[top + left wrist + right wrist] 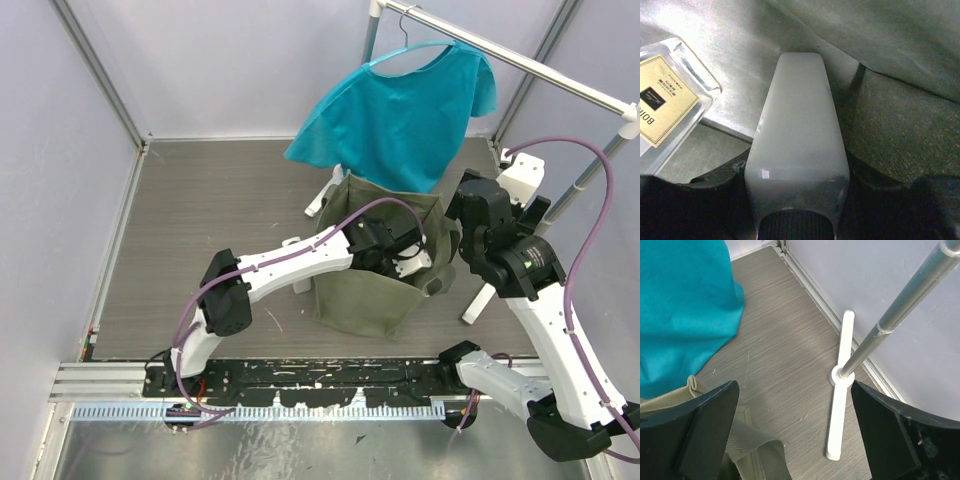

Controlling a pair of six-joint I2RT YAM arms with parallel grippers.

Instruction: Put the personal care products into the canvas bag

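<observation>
Olive canvas, coarse and slightly nubbly, forms the walls of the canvas bag, which stands boxy and open-topped in the middle of the grey wood-grain table. The left end effector is reached down inside it, its jaws closed on the shoulders of a white bottle. This bottle is a smooth, matte, flat-sided piece of plastic that tapers away from its dark ribbed cap.

Beside it, on the bag's pale inner lining, lies a clear bottle with hard glassy edges and a yellowish printed label. So at least one product is already in, and the white one is inside the bag but not yet let go. Of the remaining two products, one white one is on the table left of the bag, partly hidden by the left arm; the other shows in no view, so I cannot tell whether it is in the bag.

The right end effector hangs just beside the bag's right rim, jaws spread wide with nothing between them. Its wrist view looks down on a webbing handle, the soft teal shirt and the white foot of the rack
</observation>
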